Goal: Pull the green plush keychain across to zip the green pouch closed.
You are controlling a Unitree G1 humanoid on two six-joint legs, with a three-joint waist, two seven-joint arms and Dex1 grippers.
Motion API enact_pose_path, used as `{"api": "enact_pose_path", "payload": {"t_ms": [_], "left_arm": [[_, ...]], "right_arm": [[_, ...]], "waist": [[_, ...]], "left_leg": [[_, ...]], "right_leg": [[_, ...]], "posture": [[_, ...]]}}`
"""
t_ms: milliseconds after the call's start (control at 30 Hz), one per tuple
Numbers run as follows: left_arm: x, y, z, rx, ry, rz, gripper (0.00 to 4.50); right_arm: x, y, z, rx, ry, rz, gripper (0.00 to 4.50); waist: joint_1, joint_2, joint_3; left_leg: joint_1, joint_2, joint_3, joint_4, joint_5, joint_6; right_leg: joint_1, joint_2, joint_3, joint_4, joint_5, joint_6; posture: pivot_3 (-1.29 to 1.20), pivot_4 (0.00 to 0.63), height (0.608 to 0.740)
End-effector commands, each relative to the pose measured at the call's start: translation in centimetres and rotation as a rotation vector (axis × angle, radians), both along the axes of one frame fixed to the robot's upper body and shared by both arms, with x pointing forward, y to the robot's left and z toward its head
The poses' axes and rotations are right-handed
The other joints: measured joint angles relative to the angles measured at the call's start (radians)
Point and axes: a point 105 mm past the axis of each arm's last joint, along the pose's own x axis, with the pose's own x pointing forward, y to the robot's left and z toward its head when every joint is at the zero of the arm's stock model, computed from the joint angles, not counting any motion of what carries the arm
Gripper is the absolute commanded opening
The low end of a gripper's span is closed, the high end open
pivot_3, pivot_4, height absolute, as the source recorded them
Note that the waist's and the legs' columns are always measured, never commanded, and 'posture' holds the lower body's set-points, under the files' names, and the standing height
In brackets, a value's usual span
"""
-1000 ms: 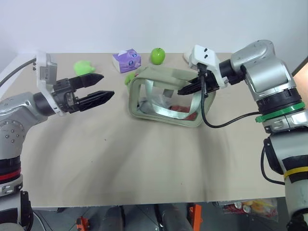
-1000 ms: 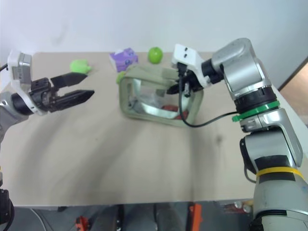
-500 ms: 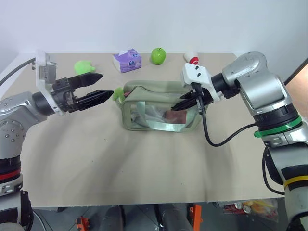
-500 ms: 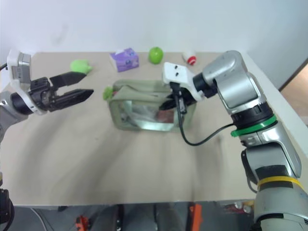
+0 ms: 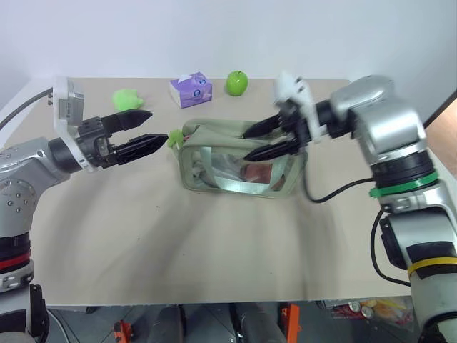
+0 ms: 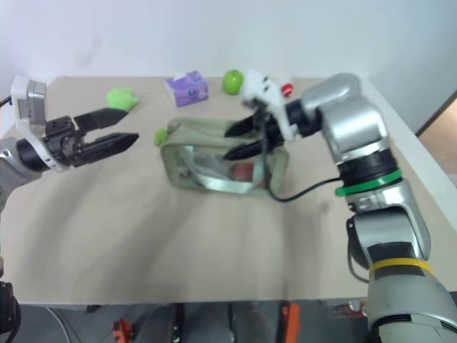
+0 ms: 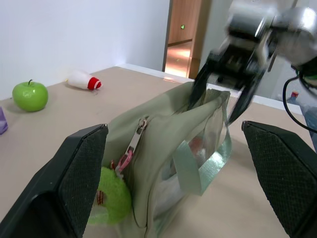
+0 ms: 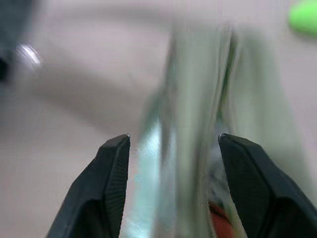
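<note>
Table [image 5: 214, 243] first: it carries the green pouch [image 5: 214, 136] sitting upright near the middle, clear window side facing the robot. Right gripper [image 5: 251, 142] hangs over the pouch's right end with its fingers spread apart, the pouch's fabric still between them. Left gripper [image 5: 156, 127] is wide open too, level, tips just beside the pouch's left end. Green plush keychain [image 7: 111, 202] dangles off the zipper pull at that left end. Further back: purple tissue box [image 5: 191, 91], green apple [image 5: 236, 83], lime plush lump [image 5: 126, 98].
</note>
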Motion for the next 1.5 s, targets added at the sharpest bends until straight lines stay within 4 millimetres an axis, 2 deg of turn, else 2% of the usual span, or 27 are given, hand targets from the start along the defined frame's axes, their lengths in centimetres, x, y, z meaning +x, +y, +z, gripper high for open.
{"api": "enact_pose_path", "payload": {"t_ms": [33, 133, 267, 467, 600, 800, 933, 1033, 1233, 1333, 1500], "left_arm": [[0.2, 1.3, 0.9, -0.039, -0.02, 0.044, 4.5], [1.2, 2.7, 0.2, -0.082, 0.029, 0.108, 4.5], [2.1, 4.1, -1.4, -0.108, 0.096, 0.176, 4.5], [2.3, 4.1, -3.0, -0.096, 0.145, 0.188, 4.5], [2.5, 3.7, -3.4, -0.094, 0.16, 0.179, 4.5], [2.8, 3.5, -3.5, -0.09, 0.167, 0.172, 4.5], [2.9, 3.4, -3.5, -0.097, 0.171, 0.17, 4.5], [2.8, 3.3, -3.8, -0.099, 0.181, 0.172, 4.5], [3.0, 3.7, -4.0, -0.113, 0.195, 0.2, 4.5], [3.3, 4.0, -4.4, -0.12, 0.21, 0.222, 4.5], [4.2, 3.7, -5.5, -0.096, 0.234, 0.262, 4.5]], "right_arm": [[-2.7, -1.5, 3.4, 0.11, -0.059, 0.12, 2.73], [-2.2, -2.8, 3.5, 0.136, -0.088, 0.052, 2.73], [-1.7, -4.8, 2.1, 0.117, -0.108, -0.051, 2.73], [-0.9, -7.4, -0.2, 0.081, -0.129, -0.211, 2.73], [0.6, -9.4, -3.5, -0.035, -0.154, -0.349, 2.73], [1.0, -9.8, -5.3, -0.047, -0.127, -0.377, 2.73], [1.9, -10.0, -6.2, -0.062, -0.134, -0.415, 2.73], [2.8, -9.5, -6.6, -0.023, -0.121, -0.439, 2.73], [3.1, -8.6, -7.3, -0.011, -0.097, -0.425, 2.73], [3.1, -8.3, -7.3, 0.002, -0.093, -0.414, 1.92], [2.7, -8.2, -7.0, 0.015, -0.093, -0.389, 0.08]], "waist": [[0.001, 0.0, 0.0], [-0.006, 0.0, 0.0], [-0.007, 0.0, 0.0], [-0.006, 0.0, 0.0], [-0.003, -0.001, 0.0], [-0.007, 0.0, 0.0], [-0.007, 0.0, 0.0], [-0.007, 0.0, 0.0], [-0.006, 0.0, 0.0], [-0.006, 0.0, 0.0], [-0.006, 0.0, 0.0]], "left_leg": [[0.0, 0.0, -0.001, 0.0, 0.0, 0.0], [0.001, 0.0, 0.0, 0.0, 0.0, 0.0], [0.003, 0.001, 0.001, 0.0, 0.0, 0.0], [0.002, 0.001, 0.003, 0.001, 0.0, 0.0], [0.003, 0.001, 0.003, 0.001, 0.0, 0.0], [0.003, 0.0, 0.004, 0.002, 0.0, 0.0], [0.003, 0.001, 0.004, 0.002, 0.0, 0.0], [0.003, 0.001, 0.004, 0.003, 0.0, 0.0], [0.003, 0.0, 0.004, 0.003, 0.0, 0.0], [0.002, 0.0, 0.004, 0.003, 0.0, 0.0], [0.003, 0.0, 0.004, 0.003, 0.0, 0.0]], "right_leg": [[0.001, 0.0, -0.001, 0.0, -0.001, 0.0], [0.0, 0.0, -0.001, 0.0, -0.001, 0.001], [0.001, 0.001, -0.001, 0.0, 0.0, 0.0], [0.0, 0.0, 0.001, 0.0, 0.001, 0.0], [0.001, 0.0, 0.001, 0.0, 0.001, 0.0], [0.0, 0.0, 0.003, 0.0, 0.001, 0.0], [0.001, 0.0, 0.003, 0.0, 0.001, 0.0], [0.001, 0.0, 0.003, 0.0, 0.001, 0.0], [0.001, 0.0, 0.003, 0.0, 0.003, 0.003], [0.001, 0.0, 0.004, 0.0, 0.003, 0.003], [0.001, 0.0, 0.004, 0.0, 0.003, 0.003]], "posture": [[0.0, 0.15, 0.74], [0.0, 0.15, 0.74], [0.0, 0.15, 0.74], [0.0, 0.15, 0.74], [0.0, 0.15, 0.74], [0.0, 0.15, 0.74], [0.0, 0.15, 0.74], [0.0, 0.15, 0.74], [0.0, 0.15, 0.74], [0.0, 0.15, 0.74], [0.0, 0.15, 0.74]]}}
